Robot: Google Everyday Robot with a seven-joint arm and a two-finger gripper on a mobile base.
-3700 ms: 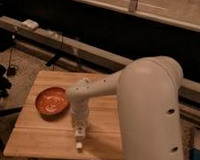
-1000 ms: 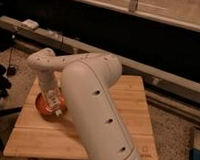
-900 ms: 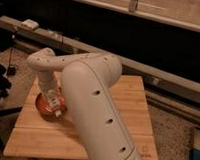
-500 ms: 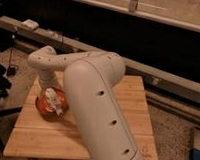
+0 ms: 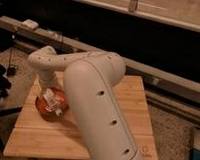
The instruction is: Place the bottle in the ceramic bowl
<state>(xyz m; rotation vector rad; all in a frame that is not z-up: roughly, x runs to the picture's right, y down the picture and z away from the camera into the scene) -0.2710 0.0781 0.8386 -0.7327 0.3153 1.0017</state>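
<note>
The orange-red ceramic bowl (image 5: 42, 108) sits on the left part of the wooden table (image 5: 126, 120). A whitish slim shape, the bottle (image 5: 52, 103), lies tilted inside the bowl. My gripper (image 5: 47, 93) hangs straight over the bowl at the end of the white arm (image 5: 88, 89), right at the bottle's upper end. I cannot tell whether it still holds the bottle. The arm's big white body covers the middle of the table.
A long metal rail (image 5: 158, 79) runs behind the table, with a dark wall beyond it. A small white box (image 5: 30, 24) rests on the rail at far left. Dark stand legs (image 5: 0, 90) are left of the table. Floor lies to the right.
The arm carried the bottle from the table's front middle to the bowl at left. Over the last second the gripper stays over the bowl, and I cannot tell whether its fingers move.
</note>
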